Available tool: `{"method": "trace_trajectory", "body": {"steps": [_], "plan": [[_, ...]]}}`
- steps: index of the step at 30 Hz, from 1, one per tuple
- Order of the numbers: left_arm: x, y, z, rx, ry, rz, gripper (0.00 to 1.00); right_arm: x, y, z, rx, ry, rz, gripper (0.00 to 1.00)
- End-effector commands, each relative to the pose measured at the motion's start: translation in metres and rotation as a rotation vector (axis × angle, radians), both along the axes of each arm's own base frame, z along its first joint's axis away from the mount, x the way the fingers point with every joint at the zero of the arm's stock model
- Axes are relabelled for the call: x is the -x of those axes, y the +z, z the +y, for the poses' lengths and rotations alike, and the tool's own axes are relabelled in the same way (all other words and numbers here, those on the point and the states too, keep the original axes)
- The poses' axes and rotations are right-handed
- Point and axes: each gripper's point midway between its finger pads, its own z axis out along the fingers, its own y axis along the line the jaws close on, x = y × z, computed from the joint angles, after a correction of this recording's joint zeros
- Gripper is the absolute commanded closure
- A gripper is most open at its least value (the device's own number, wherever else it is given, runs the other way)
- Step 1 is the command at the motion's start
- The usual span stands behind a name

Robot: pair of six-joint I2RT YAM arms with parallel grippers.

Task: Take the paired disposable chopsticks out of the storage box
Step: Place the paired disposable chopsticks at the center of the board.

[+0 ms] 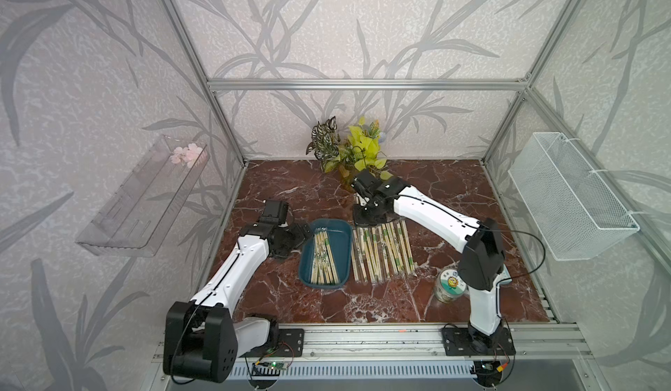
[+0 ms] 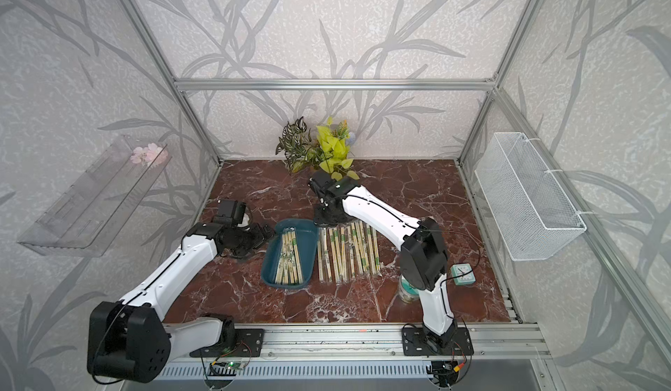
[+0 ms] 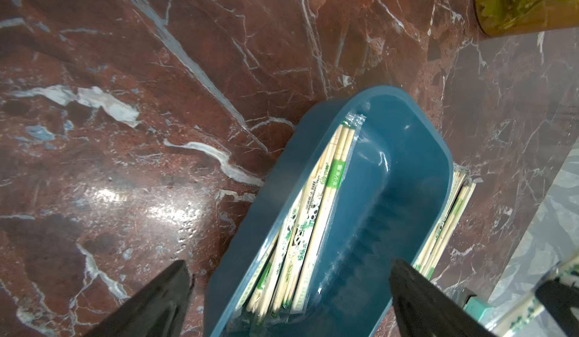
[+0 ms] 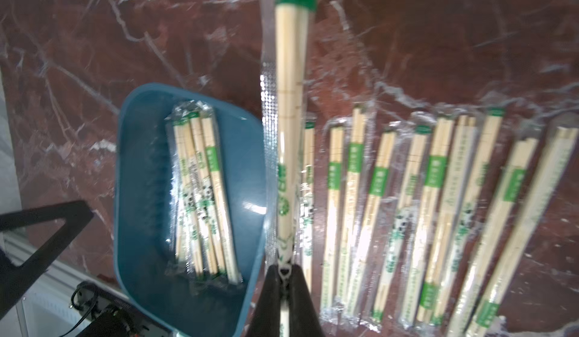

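Your right tool (image 4: 283, 271) is clamped around the middle of a clear-sleeved pair of pale bamboo chopsticks (image 4: 288, 100).
Your left tool (image 3: 289, 266) stands wide and holds nothing, just beside the left rim of the shallow dark teal plastic storage box (image 1: 344, 247). A few sleeved pairs (image 1: 324, 258) lie inside it. A row of sleeved pairs (image 1: 381, 254) lies on the red marble table (image 1: 283, 189), just beside its right wall.

Right jaws clamp one chopstick pair (image 4: 288, 100) between storage box (image 4: 138, 213) and row (image 4: 435, 169).
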Motion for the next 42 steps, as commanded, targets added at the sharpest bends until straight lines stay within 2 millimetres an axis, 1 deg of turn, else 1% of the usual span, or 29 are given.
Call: {"method": "trace_trajectory", "body": {"steps": [1,3,5,8,12,16,24,27,32,36,42], "plan": [[-0.006,0.008,-0.006,-0.040,0.005,-0.019,0.00,-0.015,0.002,-0.034,-0.029,-0.036,-0.053,1.00],[-0.007,0.008,-0.015,-0.054,-0.013,-0.019,0.00,-0.018,-0.008,-0.062,0.001,-0.065,-0.050,1.00],[-0.009,0.007,-0.021,-0.059,-0.022,-0.018,0.00,-0.018,-0.020,-0.084,0.028,-0.083,-0.036,1.00],[-0.012,0.009,-0.028,-0.064,-0.032,-0.017,0.00,-0.017,-0.035,-0.115,0.122,-0.093,-0.031,1.00],[-0.016,0.010,-0.030,-0.077,-0.046,-0.014,0.00,-0.015,-0.048,-0.143,0.246,-0.080,-0.030,1.00],[-0.022,0.006,-0.033,-0.079,-0.064,-0.006,0.00,-0.012,-0.057,-0.163,0.350,-0.078,-0.015,1.00],[-0.032,-0.006,-0.042,-0.056,-0.081,0.016,0.00,-0.002,-0.088,-0.176,0.434,-0.081,0.067,1.00],[-0.033,-0.008,-0.044,-0.052,-0.086,0.024,0.00,0.001,-0.096,-0.179,0.453,-0.086,0.086,1.00],[-0.035,-0.006,-0.043,-0.067,-0.100,0.026,0.00,0.005,-0.109,-0.181,0.469,-0.091,0.124,1.00],[-0.036,0.001,-0.041,-0.072,-0.098,0.004,0.00,0.005,-0.114,-0.181,0.473,-0.093,0.136,1.00],[-0.038,0.013,-0.043,-0.056,-0.102,-0.021,0.00,0.006,-0.118,-0.179,0.464,-0.106,0.153,0.82]]}}
